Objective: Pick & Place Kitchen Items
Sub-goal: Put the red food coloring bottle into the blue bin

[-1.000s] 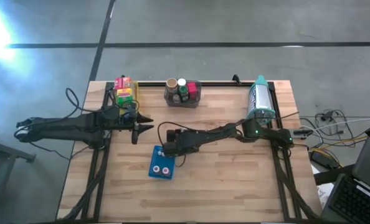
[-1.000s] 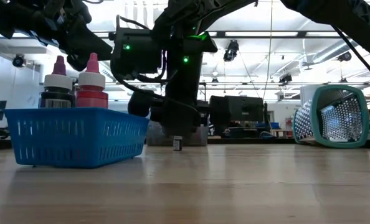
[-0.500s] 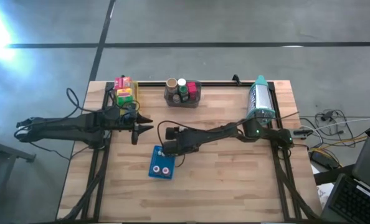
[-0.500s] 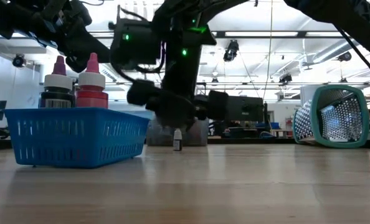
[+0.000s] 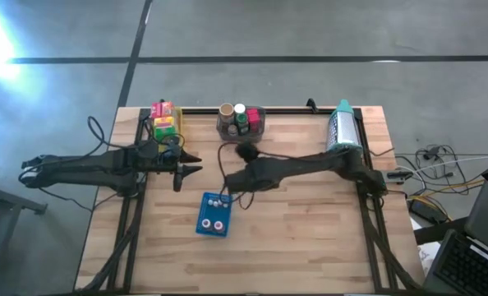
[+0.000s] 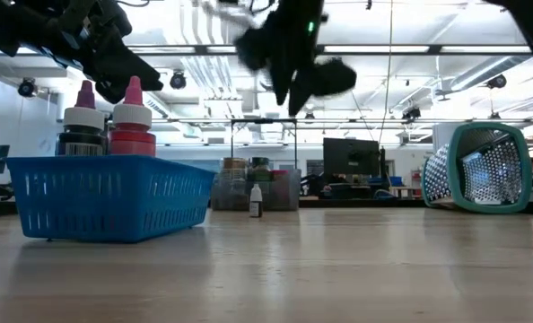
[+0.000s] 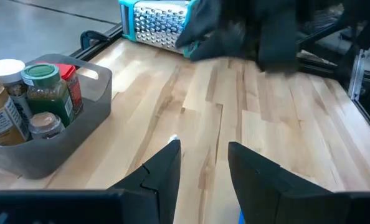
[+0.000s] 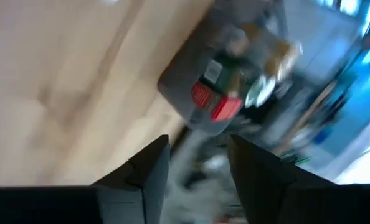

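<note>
A tiny white-grey bottle (image 6: pixel 256 201) stands upright on its base on the table, to the right of the blue tray (image 6: pixel 105 197). The tray (image 5: pixel 203 205) holds a dark bottle (image 6: pixel 84 121) and a red bottle (image 6: pixel 132 117), both pink-capped. My right gripper (image 6: pixel 295 76) (image 8: pixel 197 155) is open and empty, high above the tiny bottle. My left gripper (image 7: pixel 200 162) (image 5: pixel 191 168) is open and empty, hovering left of the tray. Jars stand in the grey bin (image 5: pixel 241 123) (image 7: pixel 48 124). Coloured boxes (image 5: pixel 163 119) are stacked at the far left corner.
A teal-trimmed metal grater (image 5: pixel 342 131) (image 6: pixel 482 166) lies on its side at the far right. The grey bin (image 8: pixel 216 99) sits at the middle of the far edge. A black frame runs along the table's sides. Bare wood shows on the near half and right of the tray.
My right gripper has risen from just above the tiny bottle to well above the table and has swung round toward the far edge. The tiny bottle stays standing where it was. The left arm has kept still.
</note>
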Controlling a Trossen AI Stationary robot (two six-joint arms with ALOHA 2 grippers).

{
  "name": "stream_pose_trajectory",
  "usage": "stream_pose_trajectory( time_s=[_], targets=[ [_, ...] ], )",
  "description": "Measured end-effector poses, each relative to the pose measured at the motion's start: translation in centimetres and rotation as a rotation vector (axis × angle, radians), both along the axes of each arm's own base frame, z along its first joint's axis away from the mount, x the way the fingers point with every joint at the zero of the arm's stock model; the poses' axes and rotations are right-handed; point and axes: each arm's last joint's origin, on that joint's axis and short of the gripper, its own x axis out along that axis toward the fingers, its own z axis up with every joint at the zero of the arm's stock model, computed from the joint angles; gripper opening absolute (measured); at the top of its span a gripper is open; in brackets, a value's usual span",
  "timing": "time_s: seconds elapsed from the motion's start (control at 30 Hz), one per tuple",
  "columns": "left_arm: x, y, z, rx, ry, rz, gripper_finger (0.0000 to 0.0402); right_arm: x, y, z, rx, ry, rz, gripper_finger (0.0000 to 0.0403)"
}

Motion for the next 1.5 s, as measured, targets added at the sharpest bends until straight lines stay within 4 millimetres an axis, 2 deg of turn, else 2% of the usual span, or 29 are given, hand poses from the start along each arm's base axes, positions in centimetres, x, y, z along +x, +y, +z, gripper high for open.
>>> stream_pose_trajectory(
  time_s=[0.13, 0.23, 0.37, 0.53, 0.67, 0.8, 0.97, 1.1, 1.5],
  targets=[
    [0.0, 0.0, 0.0, 0.000, 0.000, 0.000, 0.0140, -1.7, 0.0, 3.6, 0.120, -0.325, -0.252, 0.0135],
    [0.0, 0.0, 0.0, 0.008, 0.001, -0.002, 0.0140, -3.2, 0.0, 6.0, 0.242, -0.489, -0.392, 0.0112],
    [0.0, 0.0, 0.0, 0.009, 0.001, -0.003, 0.0140, -5.2, 0.3, 8.0, 0.334, -0.568, -0.453, 0.0077],
    [0.0, 0.0, 0.0, 0.009, 0.001, -0.003, 0.0140, -7.9, 0.8, 8.8, 0.359, -0.612, -0.471, 0.0033],
    [0.0, 0.0, 0.0, 0.009, 0.000, -0.003, 0.0140, -9.4, 0.6, 8.2, 0.385, -0.662, -0.473, 0.0011],
    [0.0, 0.0, 0.1, 0.014, -0.006, -0.004, 0.0140, -10.8, 0.7, 6.7, 0.503, -0.671, -0.469, 0.0008],
    [0.0, 0.0, 0.1, 0.026, -0.004, -0.008, 0.0140, -12.4, 0.3, 4.8, 0.636, -0.748, -0.385, 0.0008],
    [0.0, 0.0, 0.1, 0.028, -0.003, -0.008, 0.0140, -13.9, -0.8, 3.8, 0.737, -0.814, -0.330, 0.0008],
    [0.0, 0.0, 0.1, 0.035, -0.002, -0.001, 0.0140, -19.2, -4.5, 1.0, 0.771, -1.056, -0.189, 0.0008]
  ],
)
